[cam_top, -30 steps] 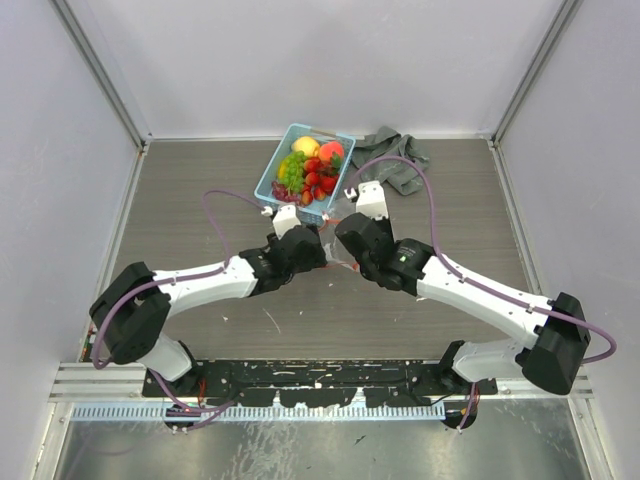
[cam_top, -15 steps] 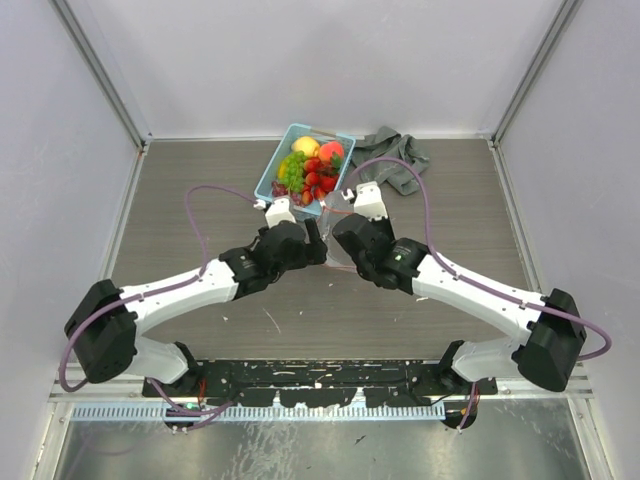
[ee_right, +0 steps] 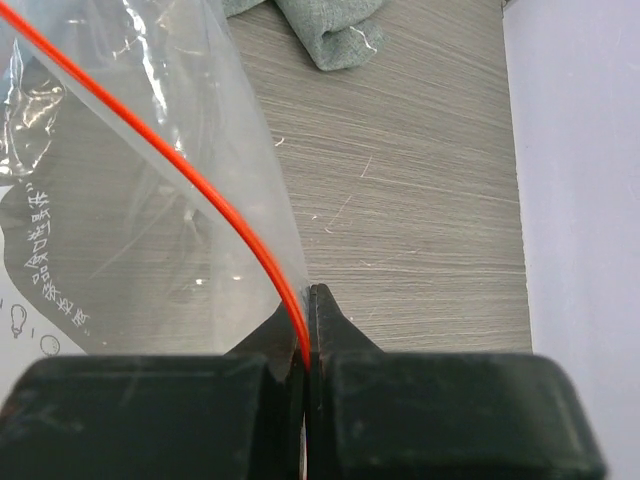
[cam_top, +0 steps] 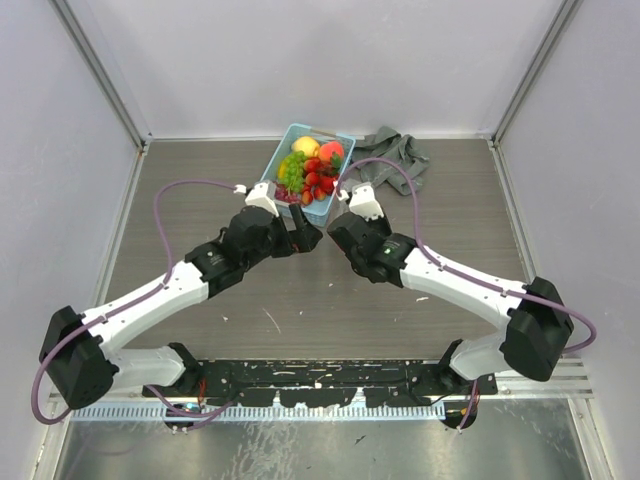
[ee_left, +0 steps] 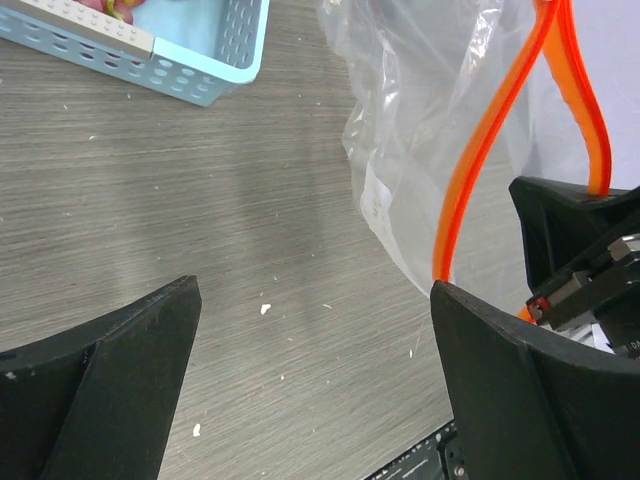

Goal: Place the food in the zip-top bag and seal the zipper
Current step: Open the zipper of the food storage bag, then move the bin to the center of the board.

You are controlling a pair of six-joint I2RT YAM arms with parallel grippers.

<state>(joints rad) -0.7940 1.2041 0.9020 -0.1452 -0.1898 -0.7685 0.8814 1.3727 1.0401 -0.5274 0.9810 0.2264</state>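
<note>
The clear thin plastic zip-top bag [ee_left: 420, 120] hangs above the grey wood-grain worktop [cam_top: 470, 230], between the two arms and just at the 6 o'clock side of the light blue perforated plastic basket [cam_top: 273, 162]. The bag's thin red-orange zipper strip [ee_left: 497, 135] runs as two parted lines, so the mouth is open.

The right gripper [ee_right: 308, 300] has its jaws closed tight on the zipper strip, with the clear film spreading away toward 10 o'clock in its wrist view. The left gripper [ee_left: 315, 295] has its jaws spread wide and clamps nothing; one line of the strip runs down to the edge of its right-hand finger [ee_left: 530, 390] (whether it touches there I cannot tell).

All the toy fruit lies in the basket: the yellow lemon [cam_top: 306, 146] and orange-red peach [cam_top: 332, 151] at its 12 o'clock end, green grapes [cam_top: 291, 168] and red strawberries [cam_top: 318, 178] in the middle, purple grapes [cam_top: 283, 190] toward 7 o'clock. A crumpled grey cloth [cam_top: 395, 165] lies at 3 o'clock from the basket, near it.
</note>
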